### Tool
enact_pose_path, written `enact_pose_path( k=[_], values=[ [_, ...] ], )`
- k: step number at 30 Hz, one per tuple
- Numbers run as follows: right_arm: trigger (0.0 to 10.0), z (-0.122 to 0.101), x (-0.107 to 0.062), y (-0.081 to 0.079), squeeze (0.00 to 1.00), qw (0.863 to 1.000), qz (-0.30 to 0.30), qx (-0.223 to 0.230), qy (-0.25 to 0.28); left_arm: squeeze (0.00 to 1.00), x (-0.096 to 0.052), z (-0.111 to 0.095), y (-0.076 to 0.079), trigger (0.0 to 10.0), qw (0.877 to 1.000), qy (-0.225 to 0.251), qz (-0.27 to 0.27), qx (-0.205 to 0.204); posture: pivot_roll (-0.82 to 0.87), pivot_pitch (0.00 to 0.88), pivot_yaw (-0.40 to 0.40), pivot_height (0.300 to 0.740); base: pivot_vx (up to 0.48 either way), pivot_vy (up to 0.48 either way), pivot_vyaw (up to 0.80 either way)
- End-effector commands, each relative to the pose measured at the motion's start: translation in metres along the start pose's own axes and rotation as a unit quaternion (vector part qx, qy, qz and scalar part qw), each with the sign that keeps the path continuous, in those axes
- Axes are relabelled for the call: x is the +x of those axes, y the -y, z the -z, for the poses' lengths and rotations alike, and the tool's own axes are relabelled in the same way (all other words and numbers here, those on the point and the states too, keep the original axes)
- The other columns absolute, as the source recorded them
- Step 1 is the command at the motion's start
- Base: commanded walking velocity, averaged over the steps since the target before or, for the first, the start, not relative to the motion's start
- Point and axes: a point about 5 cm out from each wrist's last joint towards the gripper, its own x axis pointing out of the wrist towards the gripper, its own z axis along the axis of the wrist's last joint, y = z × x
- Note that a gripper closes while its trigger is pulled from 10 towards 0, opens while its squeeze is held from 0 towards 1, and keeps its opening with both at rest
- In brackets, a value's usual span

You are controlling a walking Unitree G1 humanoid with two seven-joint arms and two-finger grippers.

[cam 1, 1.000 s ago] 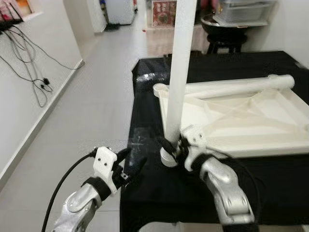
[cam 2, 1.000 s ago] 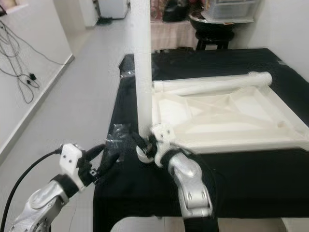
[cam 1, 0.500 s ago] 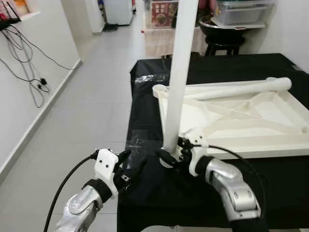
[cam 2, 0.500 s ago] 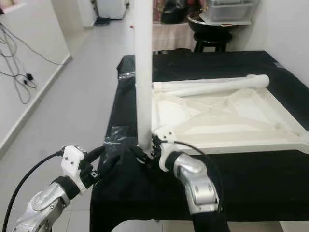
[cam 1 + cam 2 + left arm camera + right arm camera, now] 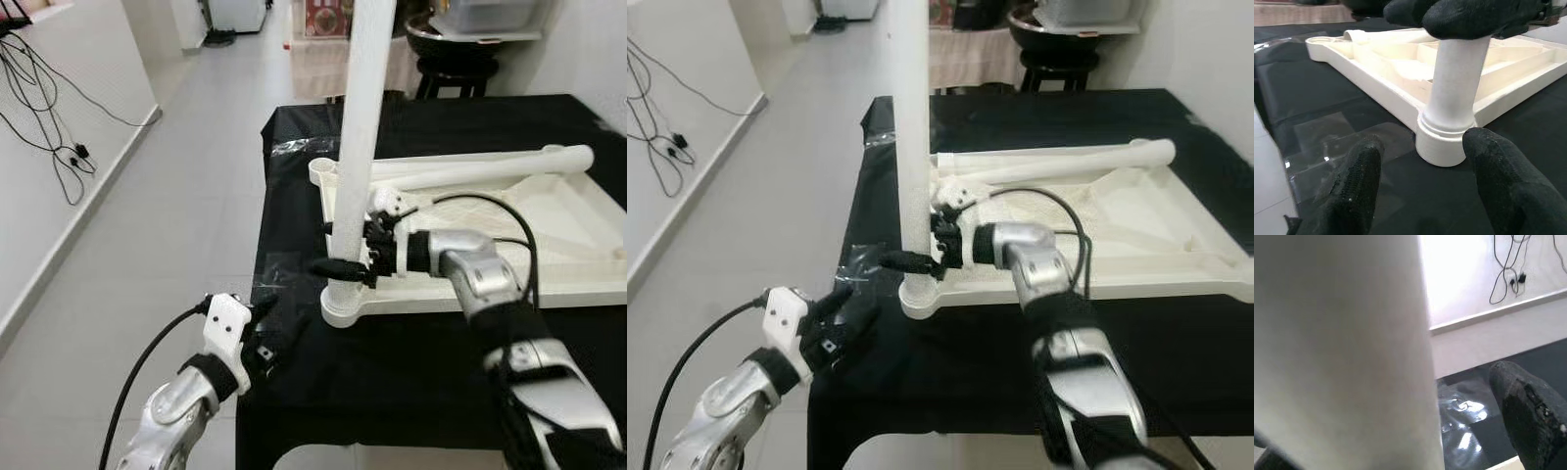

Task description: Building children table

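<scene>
A white children's table top (image 5: pixel 578 220) lies upside down on the black-covered table (image 5: pixel 431 372). One white leg (image 5: pixel 358 147) stands upright in the near left corner socket (image 5: pixel 343 305). A second leg (image 5: pixel 490 164) lies along the top's far edge. My right gripper (image 5: pixel 343 266) is open around the upright leg a little above the socket; the right wrist view has the leg (image 5: pixel 1342 347) close up beside one finger (image 5: pixel 1528 406). My left gripper (image 5: pixel 266 333) is open, low at the table's near left edge, facing the socket (image 5: pixel 1442 144) from a short way off.
A clear shiny patch (image 5: pixel 279 279) lies on the black cloth left of the socket. Light floor (image 5: pixel 147 215) runs along the table's left side to a wall with hanging cables (image 5: pixel 49 127). A dark stool (image 5: pixel 456 59) stands beyond the table's far end.
My right gripper has slid up the upright leg from the socket, with the arm now reaching in from the right. The left gripper has barely moved at the table edge.
</scene>
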Motion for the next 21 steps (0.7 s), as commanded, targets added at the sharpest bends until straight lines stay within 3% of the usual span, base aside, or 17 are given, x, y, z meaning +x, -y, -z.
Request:
enact_pose_path(
  k=[1,2,3,11,15,16,17,18,19,20,21],
  values=[
    [9.8,0.002,0.007,-0.002,0.0,1.0,-0.013,0.004,-0.003,0.0,-0.003,0.003,0.001,10.0,1.0,-0.006,-0.003,0.002,-0.06,0.083,-0.02,0.74,0.0,0.0,0.0],
    [1.5,0.003,0.007,-0.001,0.0,1.0,-0.017,0.019,-0.002,0.0,-0.003,0.003,0.003,10.0,1.0,-0.006,-0.004,0.001,-0.06,0.085,-0.02,0.74,0.0,0.0,0.0],
    [0.0,0.004,0.007,-0.001,0.0,1.0,-0.019,0.021,0.0,0.0,-0.003,0.003,0.003,10.0,1.0,-0.006,-0.004,0.001,-0.06,0.085,-0.02,0.74,0.0,0.0,0.0],
    [0.0,0.01,-0.002,0.003,0.0,1.0,-0.018,0.021,-0.002,0.0,-0.003,0.004,0.004,10.0,1.0,-0.006,-0.003,-0.002,-0.07,0.088,-0.015,0.74,0.0,0.0,0.0],
    [0.0,0.019,-0.02,0.01,0.0,0.999,0.037,0.011,0.005,0.0,-0.003,0.004,0.005,10.0,1.0,-0.005,-0.001,-0.004,-0.08,0.09,-0.016,0.74,0.0,0.0,0.0],
    [0.0,0.026,-0.03,0.012,0.0,0.997,0.081,0.01,0.009,0.0,-0.004,0.004,0.004,10.0,1.0,-0.005,-0.001,-0.004,-0.09,0.099,-0.009,0.74,0.0,0.0,0.0],
    [0.0,0.026,-0.03,0.012,0.0,0.997,0.081,0.01,0.009,0.0,-0.004,0.004,0.004,10.0,1.0,-0.005,-0.001,-0.004,-0.09,0.099,-0.009,0.74,0.0,0.0,0.0],
    [0.0,0.038,-0.036,0.01,0.0,0.987,0.161,0.022,0.017,0.0,-0.005,0.003,0.003,10.0,1.0,-0.004,-0.002,-0.005,-0.11,0.108,-0.008,0.74,0.0,0.0,0.0],
    [0.0,0.038,-0.036,0.01,0.0,0.987,0.161,0.022,0.017,0.0,-0.005,0.003,0.003,10.0,1.0,-0.004,-0.002,-0.005,-0.11,0.108,-0.008,0.74,0.0,0.0,0.0],
    [0.0,0.053,-0.032,-0.001,0.0,0.958,0.28,0.043,0.039,0.0,-0.006,0.003,0.0,10.0,1.0,-0.004,-0.002,-0.004,-0.13,0.108,0.003,0.74,0.0,0.0,0.0],
    [0.0,0.053,-0.032,-0.001,0.0,0.958,0.28,0.043,0.039,0.0,-0.006,0.003,0.0,10.0,1.0,-0.004,-0.002,-0.004,-0.13,0.108,0.003,0.74,0.0,0.0,0.0]
  ],
)
